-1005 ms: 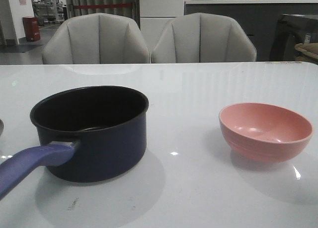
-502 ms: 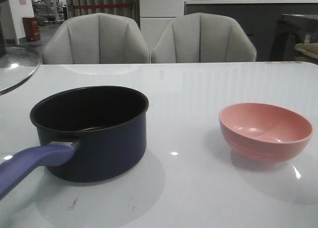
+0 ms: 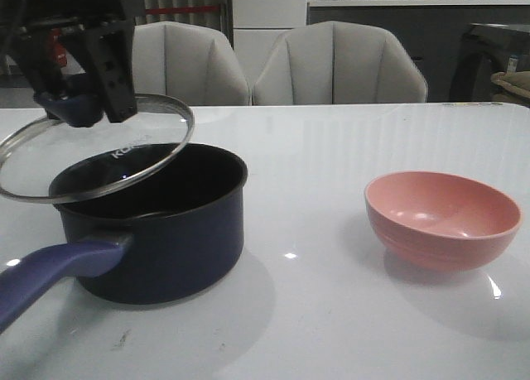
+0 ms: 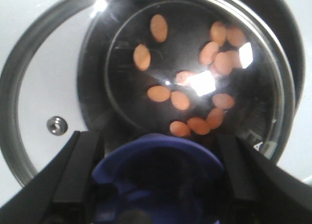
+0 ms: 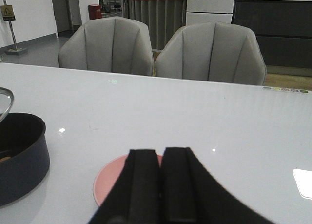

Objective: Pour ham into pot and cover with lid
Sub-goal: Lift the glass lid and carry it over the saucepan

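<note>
The dark navy pot point(image 3: 166, 231) stands at the left of the table, its purple-blue handle point(image 3: 50, 272) pointing toward the front left. My left gripper point(image 3: 83, 98) is shut on the dark blue knob point(image 4: 156, 175) of the glass lid point(image 3: 95, 161) and holds it tilted above the pot's left rim. Through the glass point(image 4: 73, 97), the left wrist view shows several orange-pink ham slices point(image 4: 180, 99) on the pot's black bottom. My right gripper point(image 5: 162, 155) is shut and empty, on the near side of the pink bowl point(image 5: 109, 182); it does not show in the front view.
The empty pink bowl point(image 3: 443, 218) sits at the right of the table. Two grey chairs point(image 3: 248, 65) stand behind the table's far edge. The pot's rim point(image 5: 22, 121) shows at the left of the right wrist view.
The lid has come in from the far left, carried by my left gripper, and now hangs tilted over the pot's left side. Pot and bowl have not moved.
</note>
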Controlling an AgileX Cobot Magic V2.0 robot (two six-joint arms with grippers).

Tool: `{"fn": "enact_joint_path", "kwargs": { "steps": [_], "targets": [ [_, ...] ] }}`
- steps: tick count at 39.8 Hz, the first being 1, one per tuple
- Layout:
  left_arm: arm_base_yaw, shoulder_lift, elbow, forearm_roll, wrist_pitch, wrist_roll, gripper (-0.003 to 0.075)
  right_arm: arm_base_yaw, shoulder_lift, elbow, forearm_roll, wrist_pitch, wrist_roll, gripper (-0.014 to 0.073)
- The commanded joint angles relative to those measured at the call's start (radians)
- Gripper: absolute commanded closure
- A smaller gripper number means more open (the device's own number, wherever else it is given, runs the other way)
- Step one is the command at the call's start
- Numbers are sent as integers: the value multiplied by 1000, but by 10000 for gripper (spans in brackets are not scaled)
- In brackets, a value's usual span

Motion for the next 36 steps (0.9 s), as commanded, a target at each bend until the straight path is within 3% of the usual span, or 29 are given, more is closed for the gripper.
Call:
{"fn": "enact_joint_path", "kwargs": {
  "steps": [1,36],
  "targets": [
    [-30,-36,-62,-12,44,-10,504,1,8,-25,3,-73,-9,468],
    [-50,44,-109,-64,35,-12,503,1,8,-25,3,-72,-9,468]
  ]
}}
